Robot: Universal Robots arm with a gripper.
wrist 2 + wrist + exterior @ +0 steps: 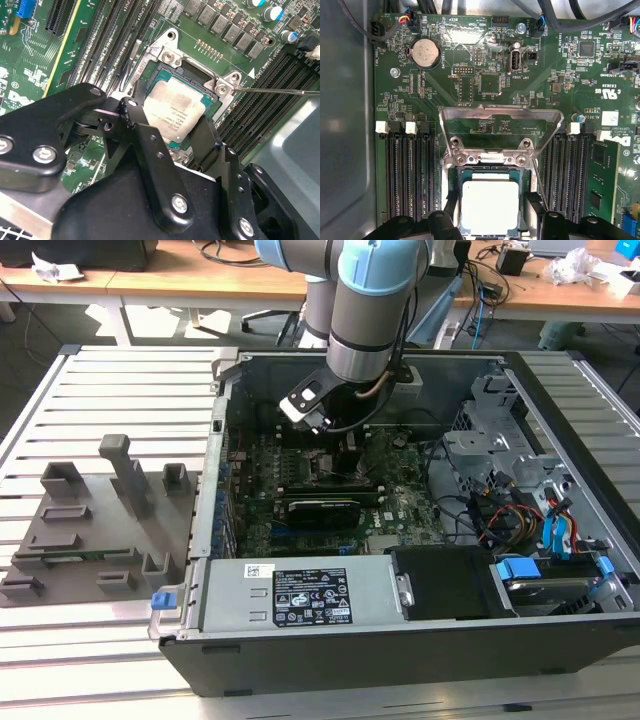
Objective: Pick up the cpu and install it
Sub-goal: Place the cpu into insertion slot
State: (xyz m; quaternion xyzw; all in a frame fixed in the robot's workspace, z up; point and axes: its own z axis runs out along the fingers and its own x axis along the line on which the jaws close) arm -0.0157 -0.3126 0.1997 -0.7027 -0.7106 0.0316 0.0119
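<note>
Where the cpu (175,110) is sitting: flat inside the socket frame (490,159) on the green motherboard (485,80), its matte silvery-grey square lid facing up and a thin darker rim showing around it.
Jaws: the gripper (169,116), made of black matte links with round bolts, is straddling the cpu. The jaws are standing on two opposite sides of it, close against its edges. I cannot tell whether they are pressing on it.
Load plate: a thin bright metal frame (500,111) is standing hinged up off the socket, leaving the chip uncovered.
Lever: a slim wire rod (280,91) is jutting out from one corner of the socket.
Arm pose: the grey and pale-blue arm (365,320) is reaching straight down into the open case (400,650), with its wrist hanging over the board.
Flanking parts: long black memory slots (410,175) are running along both sides of the socket, and a round silver coin cell (425,53) is lying beyond the raised plate.
Around the wrist, exterior view: a black card (320,508) is lying at six o'clock from it, with a labelled grey power supply (300,595) further along the same line. Tangled cables (500,510) are crowding in at four o'clock.
Tray: a grey plastic tray (90,520) with upright blocks is resting at nine o'clock from the case, on the pale slatted worktop (100,660).
</note>
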